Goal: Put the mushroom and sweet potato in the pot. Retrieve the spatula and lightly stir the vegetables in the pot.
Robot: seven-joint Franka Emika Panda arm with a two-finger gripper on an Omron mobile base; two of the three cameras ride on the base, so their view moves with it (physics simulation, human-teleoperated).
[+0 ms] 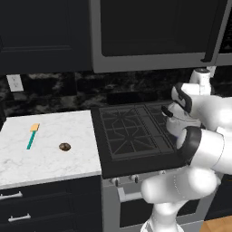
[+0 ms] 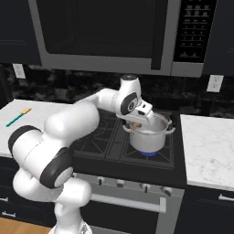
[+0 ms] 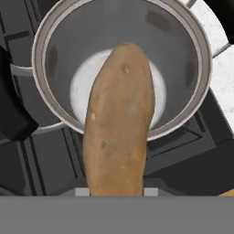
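Note:
My gripper (image 2: pixel 136 123) is shut on the sweet potato (image 3: pixel 119 123), an orange-brown tapered piece that hangs over the open pot (image 3: pixel 48 36). The pot's inside looks bare. This shiny silver pot (image 2: pixel 150 133) stands on the stove's right front burner, and the sweet potato (image 2: pixel 135 124) sits at its left rim. My fingertips show on either side of the potato in the hand view. On the white marble counter (image 1: pixel 45 161) left of the stove lie the dark-brown round mushroom (image 1: pixel 65 147) and the spatula (image 1: pixel 32 136), teal-handled with a yellow-orange blade. The spatula (image 2: pixel 18 117) shows far left too.
The black gas stove (image 1: pixel 131 131) has raised grates, and a blue flame (image 2: pixel 148 153) glows under the pot. A microwave (image 2: pixel 105 32) hangs above the stove. Another marble counter (image 2: pixel 208 146) lies to the right. My own arm covers the stove's right side in the left base view.

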